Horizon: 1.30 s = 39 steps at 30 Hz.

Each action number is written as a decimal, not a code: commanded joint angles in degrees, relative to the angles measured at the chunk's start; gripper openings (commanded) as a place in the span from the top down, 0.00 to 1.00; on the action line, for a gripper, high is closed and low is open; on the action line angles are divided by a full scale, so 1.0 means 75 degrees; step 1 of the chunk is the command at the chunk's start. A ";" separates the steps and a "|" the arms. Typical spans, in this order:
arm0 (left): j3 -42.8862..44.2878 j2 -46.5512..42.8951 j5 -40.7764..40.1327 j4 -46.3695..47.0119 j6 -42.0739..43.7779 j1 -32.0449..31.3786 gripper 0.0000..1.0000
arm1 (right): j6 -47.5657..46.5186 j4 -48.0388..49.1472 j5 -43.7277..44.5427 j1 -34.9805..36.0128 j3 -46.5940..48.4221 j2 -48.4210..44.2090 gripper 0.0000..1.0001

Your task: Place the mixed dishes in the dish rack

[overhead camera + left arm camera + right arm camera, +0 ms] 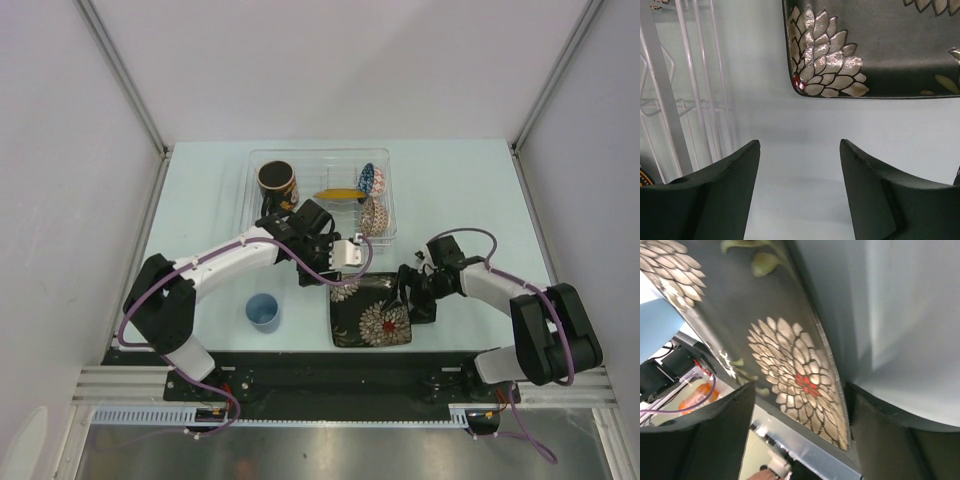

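- The black floral square plate [372, 312] is lying flat on the counter [455, 190], just in front of the dish rack [320, 153] and between the two arms.
- The right tool [413, 300] is sitting at the plate's right edge. In the right wrist view, its fingers [705, 440] are spread wide with the plate's rim [790, 365] running between them. It isn't pinching anything, as far as I can see.
- The left tool [340, 268] is hovering low by the plate's far-left corner, between the rack and the plate. Its jaws are spread with only bare counter between them. The left wrist view is showing the plate's corner [875, 50] ahead of the fingertips [740, 165], and the rack's pale ribs [662, 100] off to one side.
- Four dishes are sitting in the rack:
  - The red-inside dark mug [277, 182] is standing at the left end.
  - The yellow round plate [338, 194] is standing on edge around the middle.
  - The blue patterned bowl [372, 179] and the beige patterned bowl [375, 214] are tipped on their sides at the right end, blue one behind.
- The small light-blue cup [262, 311] is standing upright on the counter, well left of the square plate and next to the left arm.
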 commanded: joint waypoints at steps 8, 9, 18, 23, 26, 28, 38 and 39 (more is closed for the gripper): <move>0.0149 0.0093 -0.0246 -0.0123 0.0213 -0.0020 0.30 | -0.0331 0.0533 0.0447 0.0160 -0.0376 0.1012 0.90; 0.0173 0.0093 -0.0257 -0.0123 0.0201 -0.0020 0.30 | -0.0307 0.0545 0.0528 0.0171 -0.0399 0.1001 1.00; 0.0196 -0.0082 -0.0433 -0.0029 0.0177 0.0003 0.30 | -0.0073 0.0885 0.0821 0.0218 -0.0821 -0.0131 1.00; 0.0967 -0.0013 -0.0363 0.0089 -0.0325 0.0377 0.30 | -0.0096 0.0358 0.1430 0.0230 -0.0716 -0.2089 1.00; 0.2732 0.0443 0.0126 -0.0239 -0.1273 0.1056 0.31 | -0.0061 0.0322 0.1945 0.0358 -0.0564 -0.3169 1.00; 0.3439 0.0585 0.0491 -0.0368 -0.2125 0.1759 0.31 | -0.0212 0.0218 0.2192 0.0650 -0.0133 -0.3416 1.00; 0.4991 0.0797 0.1665 -0.1061 -0.3467 0.3354 0.31 | -0.2473 -0.0508 0.3165 0.1905 0.2386 -0.2961 1.00; 0.4897 0.0715 0.1641 -0.0944 -0.3490 0.3366 0.31 | -0.2591 -0.0765 0.3212 0.1929 0.2587 -0.2937 1.00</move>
